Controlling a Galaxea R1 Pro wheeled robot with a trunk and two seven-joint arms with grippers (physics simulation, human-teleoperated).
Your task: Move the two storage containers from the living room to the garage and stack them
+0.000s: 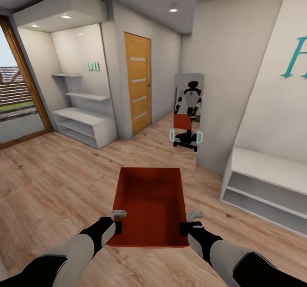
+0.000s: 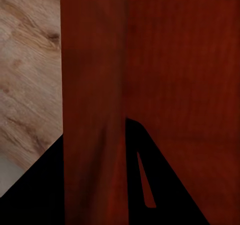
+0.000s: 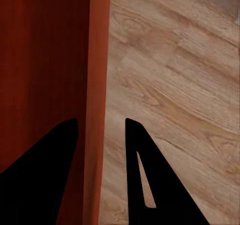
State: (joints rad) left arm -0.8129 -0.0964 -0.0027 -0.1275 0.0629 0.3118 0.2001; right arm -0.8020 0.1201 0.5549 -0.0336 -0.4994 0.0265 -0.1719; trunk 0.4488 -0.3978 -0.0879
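Head view, both fingers pinching container [image 1: 149,206] walls, mirror [image 1: 187,112], door [image 1: 137,82] ahead.

A home's entrance hall is being shown, rendered in a simulator. A light wood-plank floor [image 1: 64,180] is being flanked by low white shelf units [image 1: 85,127] on the far left and near right [image 1: 266,185], while a honey-wood door [image 1: 137,82] with frosted strips is being displayed straight ahead. A tall wall mirror [image 1: 187,112] and decorative teal lettering [image 1: 294,59] are being seen to the right, and a glazed opening [image 1: 17,104] onto the outdoors at far left.
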